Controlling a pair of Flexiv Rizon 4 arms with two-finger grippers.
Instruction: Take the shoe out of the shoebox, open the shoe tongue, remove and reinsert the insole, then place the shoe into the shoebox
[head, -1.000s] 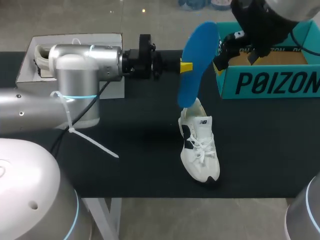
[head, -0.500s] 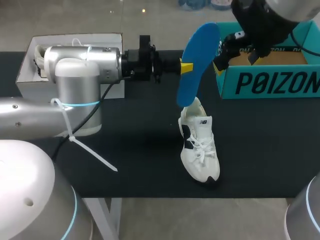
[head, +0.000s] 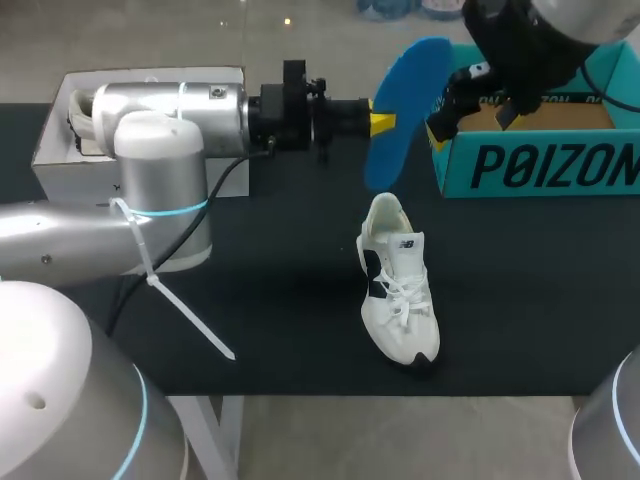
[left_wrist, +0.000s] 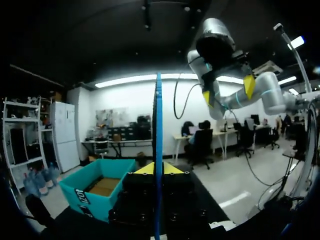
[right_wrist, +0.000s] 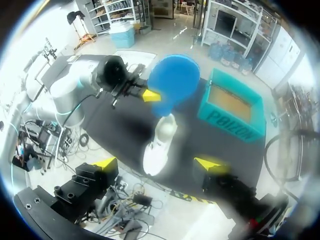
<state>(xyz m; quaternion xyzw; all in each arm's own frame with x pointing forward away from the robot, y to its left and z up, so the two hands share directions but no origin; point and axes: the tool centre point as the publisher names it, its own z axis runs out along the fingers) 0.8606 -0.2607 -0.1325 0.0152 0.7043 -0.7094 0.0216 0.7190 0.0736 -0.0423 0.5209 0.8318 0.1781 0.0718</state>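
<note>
Insole (head: 403, 110): matt blue, smooth face, foam-like. Shoe (head: 398, 290): white fabric with smooth panels, cloth laces. Shoebox (head: 600, 165), at 2 o'clock of the shoe: teal card, raw brown inside. Table (head: 270, 300) is covered in matt black. Left arm (head: 170, 110) shell is finished in satin silver metal.

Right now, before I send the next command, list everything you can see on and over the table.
shoe: 1, white with dark side patches, lying mid-table, toe toward the near edge.
insole: 1, blue, up in the air above the shoe's heel, clamped by the left gripper.
shoebox: 1, teal, open, brown inside, far right of the table.
white box: 1, far left of the table; white contents, unclear what.
table: 1, black top.
left gripper: shut on the insole, coming in from the left.
right gripper: open, empty, above the shoebox's left end.
</note>
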